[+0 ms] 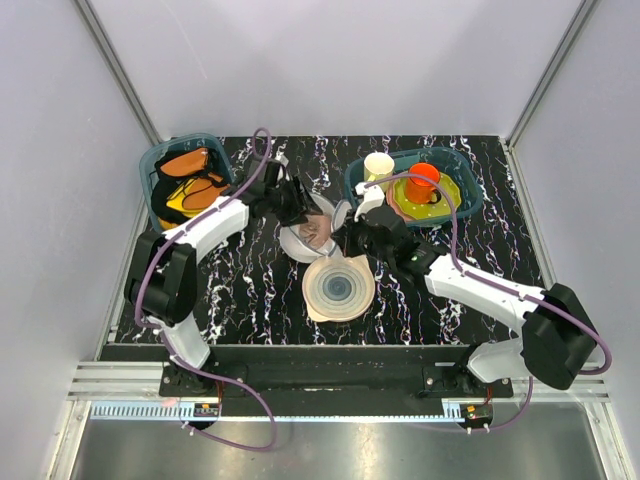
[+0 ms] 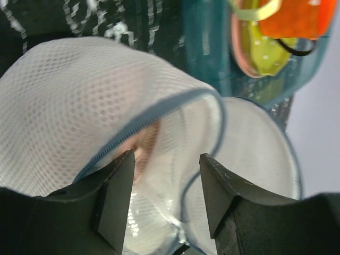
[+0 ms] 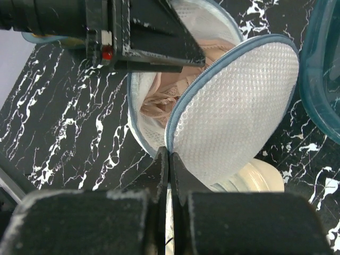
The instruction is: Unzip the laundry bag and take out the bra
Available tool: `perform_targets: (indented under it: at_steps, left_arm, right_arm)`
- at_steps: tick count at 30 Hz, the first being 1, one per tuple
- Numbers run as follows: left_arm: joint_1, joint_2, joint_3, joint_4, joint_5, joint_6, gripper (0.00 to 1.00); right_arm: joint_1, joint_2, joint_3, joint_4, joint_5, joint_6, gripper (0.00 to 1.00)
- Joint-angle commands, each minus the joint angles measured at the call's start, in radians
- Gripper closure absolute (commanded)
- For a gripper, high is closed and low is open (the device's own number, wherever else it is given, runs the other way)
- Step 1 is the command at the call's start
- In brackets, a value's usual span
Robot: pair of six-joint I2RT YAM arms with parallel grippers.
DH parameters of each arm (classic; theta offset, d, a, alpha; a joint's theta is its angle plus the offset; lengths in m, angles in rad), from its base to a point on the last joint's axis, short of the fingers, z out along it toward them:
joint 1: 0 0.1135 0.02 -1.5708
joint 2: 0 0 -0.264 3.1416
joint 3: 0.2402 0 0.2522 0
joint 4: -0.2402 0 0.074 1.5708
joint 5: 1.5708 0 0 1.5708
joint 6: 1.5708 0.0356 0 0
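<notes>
Right fingers (image 3: 160, 176) pinch laundry bag (image 3: 234, 117) rim; bra (image 3: 159, 103) shows through the gap.

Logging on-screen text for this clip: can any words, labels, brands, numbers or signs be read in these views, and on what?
No text can be read in any view.
Small stickers at the arm bases: too small to read.
Laundry bag, ringed plate, orange cup: no print visible.
</notes>
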Motion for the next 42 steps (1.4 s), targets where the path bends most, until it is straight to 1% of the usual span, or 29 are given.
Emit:
perform_targets:
  at_steps: [1,3,5,7,11,13,17,23,24,25,26,27,28,30,31,34,35,38,42]
  left_arm:
    - [-0.001,0.019,-0.049,0.032,-0.094,0.017,0.46]
    - [-0.005,0.025,-0.060,0.024,-0.120,0.036,0.45]
    - [-0.019,0.031,-0.071,0.012,-0.146,0.048,0.43]
    - [-0.033,0.043,-0.069,0.006,-0.152,0.070,0.39]
    - [-0.047,0.072,-0.054,-0.012,-0.186,0.100,0.29]
    - [-0.054,0.088,-0.037,-0.028,-0.197,0.120,0.27]
    - [-0.070,0.144,-0.003,-0.034,-0.228,0.142,0.26]
    - [-0.096,0.241,0.040,-0.049,-0.287,0.152,0.27]
    - [-0.097,0.253,0.041,-0.051,-0.289,0.151,0.30]
    - [-0.099,0.256,0.043,-0.049,-0.292,0.148,0.40]
    - [-0.100,0.256,0.044,-0.052,-0.294,0.146,0.47]
    - [-0.099,0.253,0.046,-0.068,-0.298,0.148,0.58]
    - [-0.099,0.229,0.050,-0.077,-0.307,0.151,0.78]
    - [-0.099,0.194,0.061,-0.112,-0.318,0.159,0.95]
    - [-0.099,0.152,0.067,-0.124,-0.318,0.165,1.00]
    - [-0.099,0.079,0.099,-0.152,-0.269,0.183,1.00]
    - [-0.099,0.027,0.112,-0.157,-0.252,0.188,1.00]
    - [-0.097,-0.062,0.130,-0.166,-0.189,0.186,1.00]
    - [-0.076,-0.139,0.158,-0.151,-0.085,0.159,1.00]
  right_arm:
    - [0.004,-0.036,-0.021,0.003,0.023,0.012,1.00]
    - [0.004,-0.033,-0.027,0.004,0.018,0.015,1.00]
    - [0.004,-0.028,-0.029,0.006,0.013,0.018,1.00]
    - [0.004,-0.018,-0.027,0.012,0.004,0.020,1.00]
    - [0.004,-0.005,-0.014,0.015,-0.007,0.020,1.00]
    - [0.003,-0.005,-0.007,0.015,-0.005,0.020,1.00]
    - [0.004,0.001,-0.001,0.015,-0.008,0.016,1.00]
    - [0.004,0.005,0.008,0.013,-0.013,0.018,1.00]
    - [0.004,0.004,0.006,0.010,-0.011,0.016,1.00]
    - [0.004,0.004,0.009,0.009,-0.010,0.015,1.00]
    - [0.004,0.002,0.011,0.004,-0.010,0.013,1.00]
    - [0.004,0.002,0.011,0.003,-0.007,0.013,1.00]
    - [0.004,0.001,0.011,0.003,-0.005,0.012,1.00]
    - [0.004,-0.001,0.010,0.001,-0.001,0.012,1.00]
    - [0.004,0.002,0.011,-0.001,-0.002,0.012,1.00]
    - [0.003,0.021,0.020,-0.002,-0.002,0.021,1.00]
    - [0.004,0.028,0.022,-0.002,-0.001,0.023,1.00]
    - [0.004,0.047,0.029,-0.005,0.001,0.032,1.00]
    - [0.004,0.070,0.042,-0.011,-0.004,0.039,1.00]
